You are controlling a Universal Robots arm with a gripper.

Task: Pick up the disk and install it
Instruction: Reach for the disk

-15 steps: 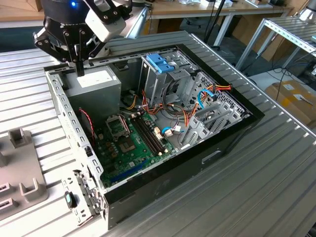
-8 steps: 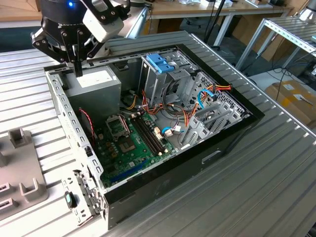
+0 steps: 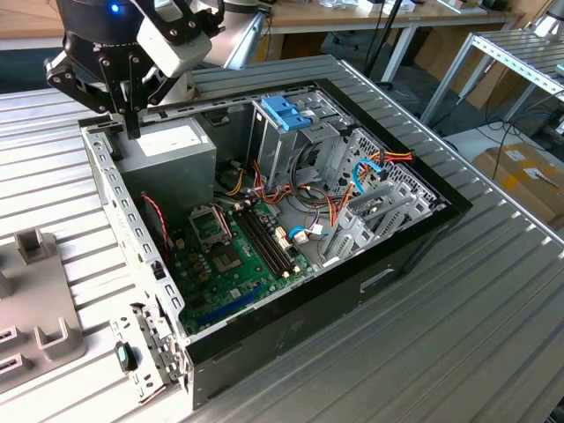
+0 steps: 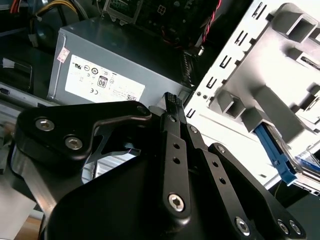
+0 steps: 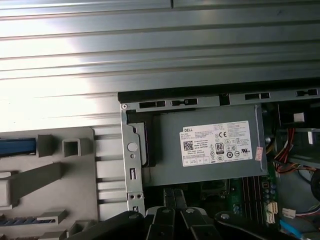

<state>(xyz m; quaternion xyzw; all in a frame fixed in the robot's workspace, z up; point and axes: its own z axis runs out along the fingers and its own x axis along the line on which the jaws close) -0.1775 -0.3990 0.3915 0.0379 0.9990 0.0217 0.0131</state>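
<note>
Note that the black two-finger gripper (image 3: 132, 130) hangs fingers-down over a corner of the open black desktop computer case (image 3: 414, 231), just above the grey metal power supply box with the white label (image 3: 172, 148). Its fingers are pressed together with nothing between them; the second wrist view shows the tips meeting.

The disk (image 4: 274, 151), a flat drive edged by a blue plastic carrier rail, is not in the grasp. As far as its visible edge shows, it rests in the grey moulded plastic fixture (image 3: 40, 308), which stands beside the case on the exterior view's left, on the ribbed metal table (image 3: 493, 344). The fixture probably holds the disk in a fixed pose ready for pickup.

The case lies on its side with the cover off. This leaves the metal drive cage with the blue plastic latch (image 3: 284, 113) open to reach from above. Pickup is not yet done.
</note>
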